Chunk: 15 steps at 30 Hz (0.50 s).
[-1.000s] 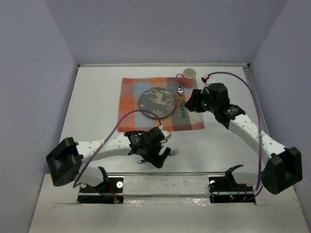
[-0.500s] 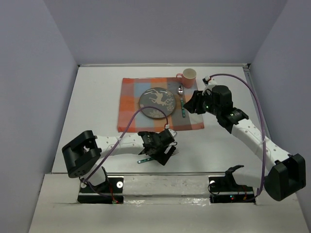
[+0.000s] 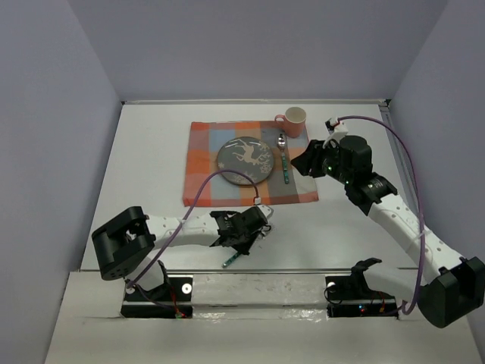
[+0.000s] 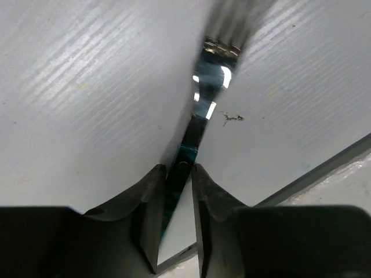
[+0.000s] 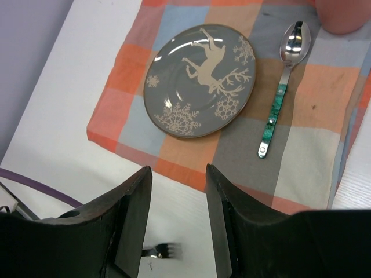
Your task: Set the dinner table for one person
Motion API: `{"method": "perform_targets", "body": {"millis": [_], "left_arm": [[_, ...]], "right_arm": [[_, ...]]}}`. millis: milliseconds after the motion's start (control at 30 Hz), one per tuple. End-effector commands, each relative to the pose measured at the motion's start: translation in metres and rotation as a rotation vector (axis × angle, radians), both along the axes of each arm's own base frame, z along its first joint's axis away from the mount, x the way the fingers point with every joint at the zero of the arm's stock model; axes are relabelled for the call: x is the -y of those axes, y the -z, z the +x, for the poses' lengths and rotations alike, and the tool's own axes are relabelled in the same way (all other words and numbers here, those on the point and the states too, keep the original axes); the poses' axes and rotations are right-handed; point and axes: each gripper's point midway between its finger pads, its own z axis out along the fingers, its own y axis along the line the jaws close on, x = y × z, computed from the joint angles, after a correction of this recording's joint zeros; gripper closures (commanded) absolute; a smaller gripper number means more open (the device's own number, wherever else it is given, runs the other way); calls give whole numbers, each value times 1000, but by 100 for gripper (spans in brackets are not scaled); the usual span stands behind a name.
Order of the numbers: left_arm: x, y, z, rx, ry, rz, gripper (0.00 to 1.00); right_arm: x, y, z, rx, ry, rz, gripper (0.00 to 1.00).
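White dinner table, with one checked mat, one grey plate, one spoon, one pink cup and one fork
The plate and spoon lie on the mat, and the cup sits at its far right corner. The left gripper is near the table's front edge, its fingers squeezing the fork's handle. The right gripper hangs above the mat's edge, fingers apart, holding nothing

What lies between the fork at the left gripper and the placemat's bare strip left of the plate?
Nothing visible on the surface. The fork is pinched in the left gripper near the front edge of the table; only bare surface separates it from the placemat. The arm's own purple cable arches above.
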Motion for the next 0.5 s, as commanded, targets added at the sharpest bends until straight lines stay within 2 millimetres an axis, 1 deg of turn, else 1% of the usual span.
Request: {"method": "perform_targets", "body": {"millis": [0, 33, 67, 133, 200, 233, 300, 333, 433, 467], "left_arm": [[-23, 22, -27, -102, 5, 50, 86], [-21, 18, -25, -95, 4, 35, 97], [-19, 15, -24, -90, 6, 25, 100], [-14, 3, -19, -60, -2, -7, 100], [-7, -13, -7, -4, -28, -46, 100], [-4, -28, 3, 24, -62, -93, 100], [2, -54, 26, 77, -123, -174, 100], [0, -81, 53, 139, -193, -252, 100], [-18, -122, 104, 261, -320, -338, 100], [-30, -147, 134, 337, -376, -378, 100]], "right_arm": [[11, -40, 0, 122, 61, 56, 52], [14, -43, 0, 127, 81, 60, 52], [17, -50, -3, 147, 90, 70, 53], [23, -55, -4, 164, 123, 73, 53], [29, -57, -5, 176, 151, 76, 53], [34, -60, -6, 191, 176, 77, 53], [38, -56, -4, 192, 201, 68, 53], [39, -54, -3, 192, 210, 68, 53], [37, -48, 0, 176, 204, 65, 53], [34, -43, 2, 165, 197, 63, 53]]}}
